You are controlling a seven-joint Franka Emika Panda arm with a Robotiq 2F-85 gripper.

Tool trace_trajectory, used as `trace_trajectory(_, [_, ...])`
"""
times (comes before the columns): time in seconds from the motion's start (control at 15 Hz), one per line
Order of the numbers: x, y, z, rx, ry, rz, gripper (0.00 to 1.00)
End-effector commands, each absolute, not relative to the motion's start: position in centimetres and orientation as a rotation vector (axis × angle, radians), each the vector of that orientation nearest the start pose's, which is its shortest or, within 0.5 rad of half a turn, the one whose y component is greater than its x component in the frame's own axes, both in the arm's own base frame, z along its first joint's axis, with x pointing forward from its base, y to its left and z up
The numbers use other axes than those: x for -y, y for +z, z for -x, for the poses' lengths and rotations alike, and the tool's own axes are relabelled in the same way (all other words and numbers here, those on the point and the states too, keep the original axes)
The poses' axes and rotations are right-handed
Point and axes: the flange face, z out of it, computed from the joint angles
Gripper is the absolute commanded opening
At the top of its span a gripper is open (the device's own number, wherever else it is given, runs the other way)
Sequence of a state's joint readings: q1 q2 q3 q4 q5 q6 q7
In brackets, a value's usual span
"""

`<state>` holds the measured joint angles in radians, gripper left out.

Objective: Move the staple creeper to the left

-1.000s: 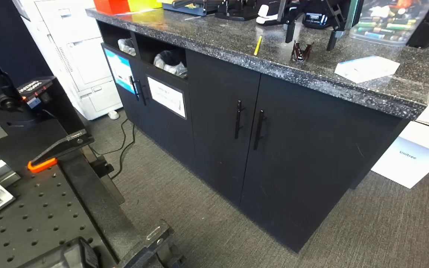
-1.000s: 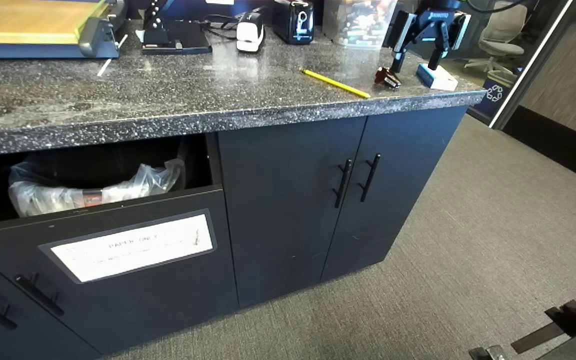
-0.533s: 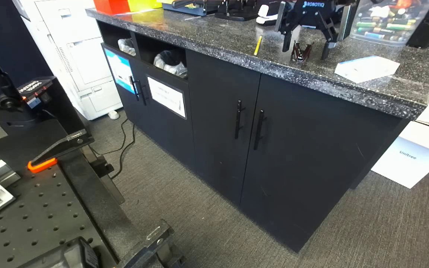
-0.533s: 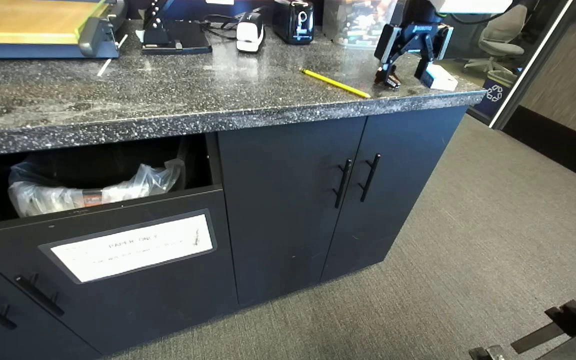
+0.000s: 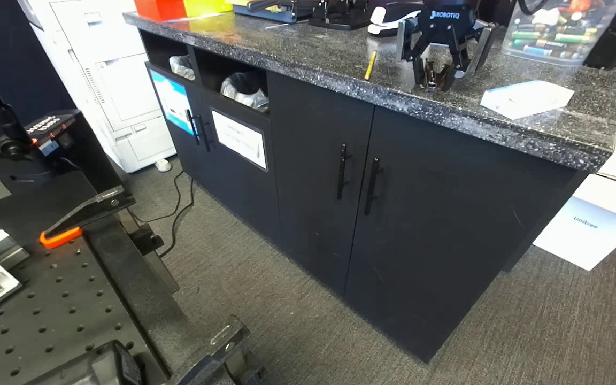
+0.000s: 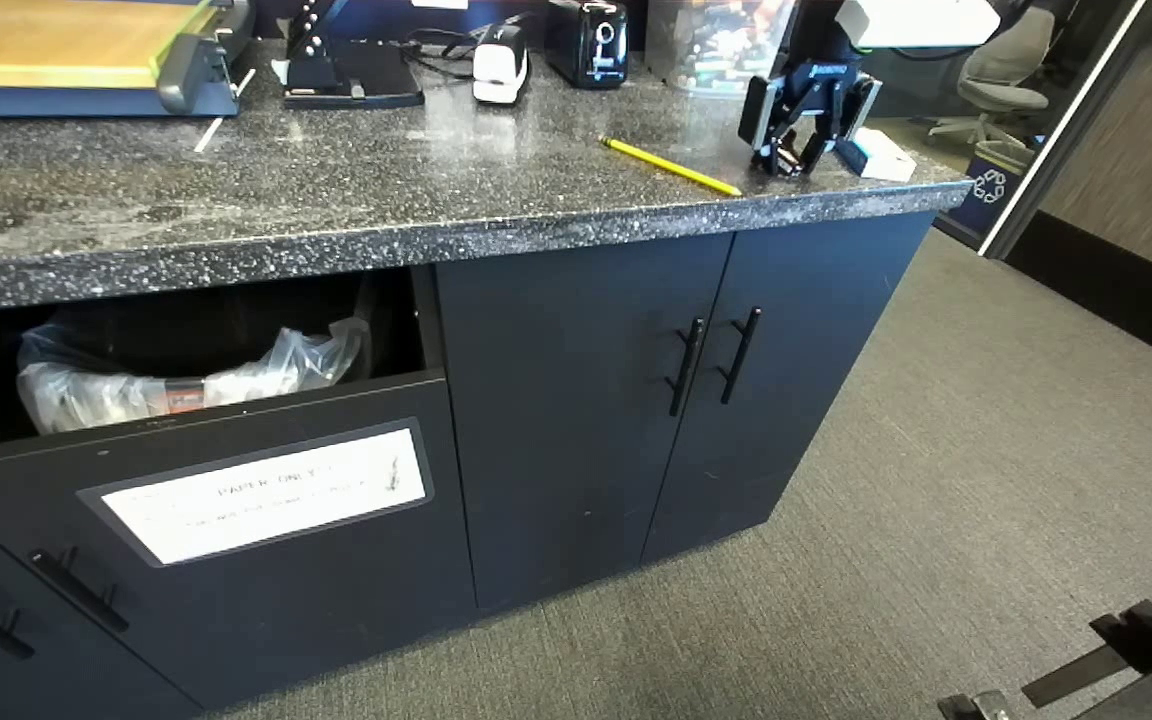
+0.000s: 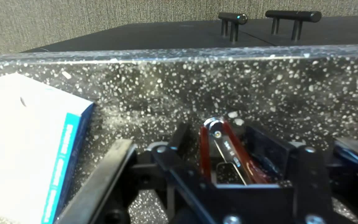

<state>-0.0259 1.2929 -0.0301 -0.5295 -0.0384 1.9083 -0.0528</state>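
dark, pale-flecked stone, by the look of it, makes the tabletop (image 6: 356,185). near its front edge the jaws stand apart, tips reaching down close to the surface. a white box (image 7: 26,140) lies well apart from them, at nine o'clock in the wrist view; in an exterior view a yellow pencil (image 6: 671,167) lies near them, also at nine o'clock.

smallest of all, the staple creeper (image 7: 231,151) rests on the tabletop between the jaws. a slim gap shows at its nine o'clock side in the wrist view; whether its three o'clock side touches, i cannot tell.

it should be light and hardly fragile, stiff in its metal, but the arms probably spring inward when squeezed and the glossy covers may slip. the best hold is likely across both arms, close to the hinge, where there is least give.

its reddish-brown arms spread in a narrow v, open toward six o'clock. a bright metal plate lines the three o'clock arm, its lettering too blurred to read; then a shiny round hinge at twelve o'clock, and a tiny rivet.
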Motion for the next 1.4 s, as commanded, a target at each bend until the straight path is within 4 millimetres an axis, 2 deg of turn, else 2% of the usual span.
trace_trajectory(0.0, [2.6,22.7,-81.9,0.077,-0.193,3.243,0.21])
trace_trajectory(0.13, [1.5,22.9,-82.1,0.103,-0.210,3.259,0.07])
trace_trajectory(0.27, [0.1,24.6,-82.2,0.137,-0.234,3.280,0.07])
trace_trajectory(0.33, [-1.2,26.1,-82.3,0.156,-0.256,3.280,0.07])
trace_trajectory(0.53, [-6.3,30.1,-82.3,0.232,-0.352,3.258,0.07])
trace_trajectory(0.73, [-12.8,32.0,-81.6,0.305,-0.391,3.230,0.07])
trace_trajectory(0.93, [-18.2,31.2,-80.5,0.356,-0.360,3.177,0.07])
trace_trajectory(1.07, [-20.5,29.7,-79.9,0.373,-0.336,3.159,0.07])
trace_trajectory(1.33, [-21.4,26.2,-79.3,0.368,-0.248,3.147,0.07])
